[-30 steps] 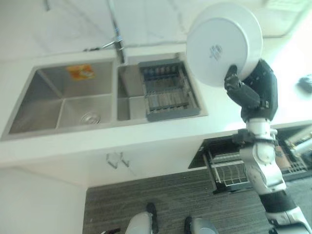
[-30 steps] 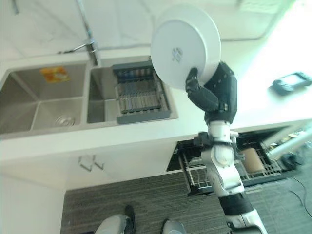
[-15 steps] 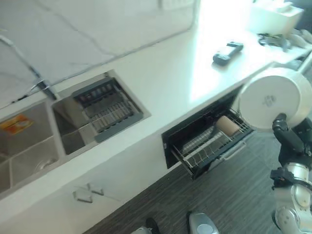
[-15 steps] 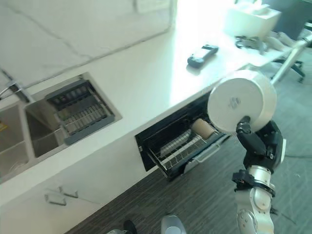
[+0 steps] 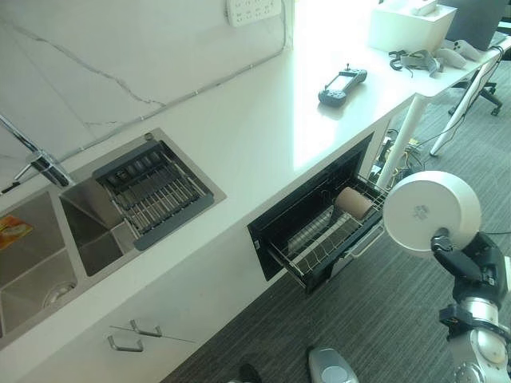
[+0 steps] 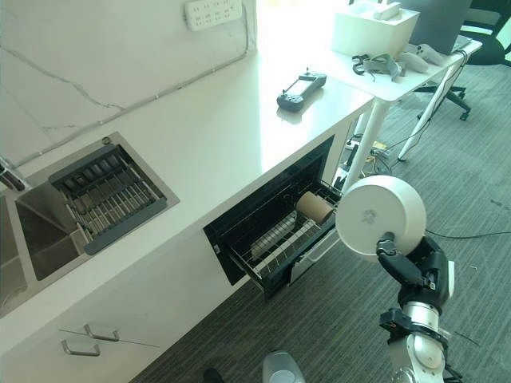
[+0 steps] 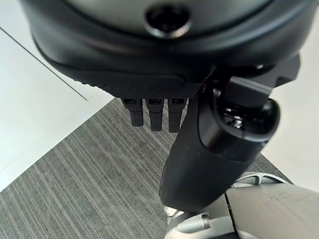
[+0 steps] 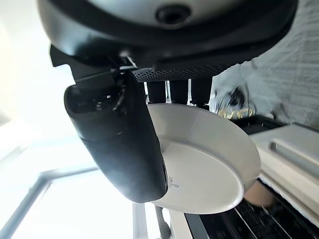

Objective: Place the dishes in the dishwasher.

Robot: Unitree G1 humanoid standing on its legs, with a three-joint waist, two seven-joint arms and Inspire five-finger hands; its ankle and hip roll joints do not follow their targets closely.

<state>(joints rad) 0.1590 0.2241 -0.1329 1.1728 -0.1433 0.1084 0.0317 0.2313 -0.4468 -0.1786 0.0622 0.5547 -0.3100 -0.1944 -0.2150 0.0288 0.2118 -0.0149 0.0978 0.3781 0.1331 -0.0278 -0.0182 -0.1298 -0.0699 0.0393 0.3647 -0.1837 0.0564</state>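
My right hand (image 5: 469, 265) is shut on a round white plate (image 5: 432, 213), held upright with its underside facing me. In the right wrist view the thumb (image 8: 119, 144) lies across the plate (image 8: 209, 164) and the fingers (image 8: 172, 92) curl behind its rim. The plate hangs over the floor, just right of the open dishwasher (image 5: 318, 230). The dishwasher's wire rack (image 6: 275, 239) is pulled out and holds a beige cup (image 6: 314, 207) on its side. My left hand (image 7: 209, 144) hangs open above the grey floor, holding nothing.
A sink (image 5: 48, 239) with a grey drying rack (image 5: 152, 191) is set in the white counter (image 5: 271, 120) at the left. A black controller (image 5: 342, 78) lies on the counter. A white table (image 6: 399, 72) with a box (image 6: 375, 28) stands behind the dishwasher.
The camera has swung right from the sink to the dishwasher. My right hand has carried the plate down from above the counter to beside the pulled-out rack.
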